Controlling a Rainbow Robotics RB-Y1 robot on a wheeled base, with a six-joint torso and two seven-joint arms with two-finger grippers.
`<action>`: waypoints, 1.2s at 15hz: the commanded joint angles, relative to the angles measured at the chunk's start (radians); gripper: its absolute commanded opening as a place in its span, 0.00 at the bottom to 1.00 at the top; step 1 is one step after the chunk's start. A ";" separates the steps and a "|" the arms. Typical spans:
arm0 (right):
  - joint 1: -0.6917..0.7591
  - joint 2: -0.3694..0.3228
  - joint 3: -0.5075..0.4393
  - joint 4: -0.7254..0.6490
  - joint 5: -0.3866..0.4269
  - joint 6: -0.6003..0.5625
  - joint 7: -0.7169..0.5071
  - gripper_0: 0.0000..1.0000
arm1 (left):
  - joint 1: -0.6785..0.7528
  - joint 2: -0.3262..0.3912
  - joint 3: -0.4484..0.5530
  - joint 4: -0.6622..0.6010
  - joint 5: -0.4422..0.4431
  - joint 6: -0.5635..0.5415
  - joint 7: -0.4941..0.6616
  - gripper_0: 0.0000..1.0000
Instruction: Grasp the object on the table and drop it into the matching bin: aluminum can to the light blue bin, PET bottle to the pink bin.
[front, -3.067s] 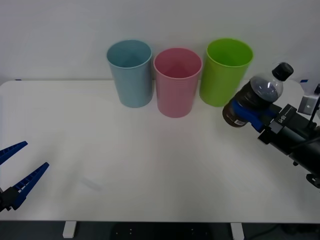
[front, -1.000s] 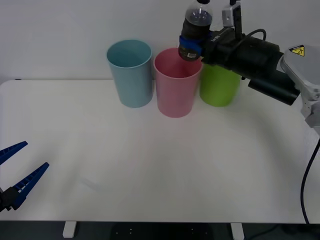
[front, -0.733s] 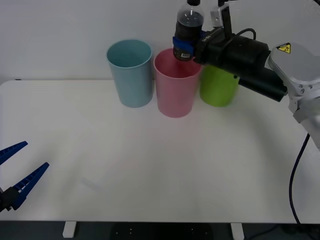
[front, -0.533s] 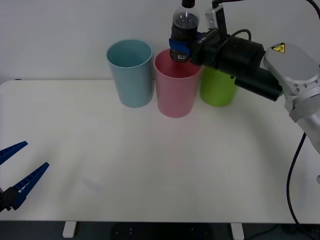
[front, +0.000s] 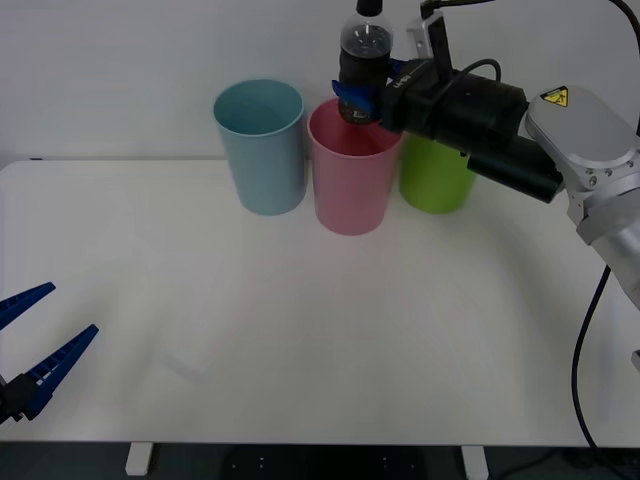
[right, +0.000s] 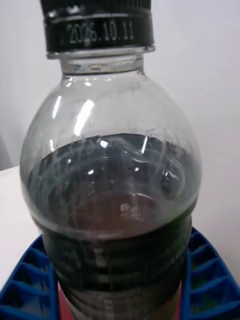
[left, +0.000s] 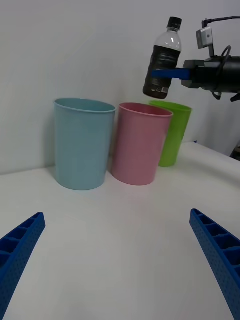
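Note:
My right gripper (front: 358, 92) is opening around the PET bottle (front: 361, 60), a small clear bottle with dark contents and a black cap, upright just above the pink bin (front: 354, 166). In the left wrist view the bottle (left: 162, 61) hangs over the far rim of the pink bin (left: 139, 142), with the light blue bin (left: 82, 143) beside it. The right wrist view shows the bottle (right: 112, 200) close up between my blue fingers (right: 207, 282). The light blue bin (front: 261, 146) stands left of the pink one. My left gripper (front: 35, 345) rests open at the white table's (front: 300, 330) front left.
A lime green bin (front: 450, 145) stands right of the pink bin, partly behind my right arm (front: 480, 115). All three bins line up along the table's far edge against a white wall.
My right arm carried the bottle up from the table's right side and leftward, until it came over the pink bin. The left gripper has not moved.

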 joint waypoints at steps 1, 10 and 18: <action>0.000 0.000 -0.007 -0.002 -0.001 -0.001 0.014 1.00 | 0.000 0.000 0.000 0.000 0.000 0.000 0.000 1.00; 0.058 -0.009 -0.051 -0.051 -0.024 -0.018 0.034 1.00 | 0.000 0.000 0.000 0.000 0.000 0.000 0.000 1.00; 0.253 -0.107 -0.126 -0.281 -0.074 -0.044 0.034 1.00 | 0.000 0.000 0.000 0.000 0.000 0.000 0.000 1.00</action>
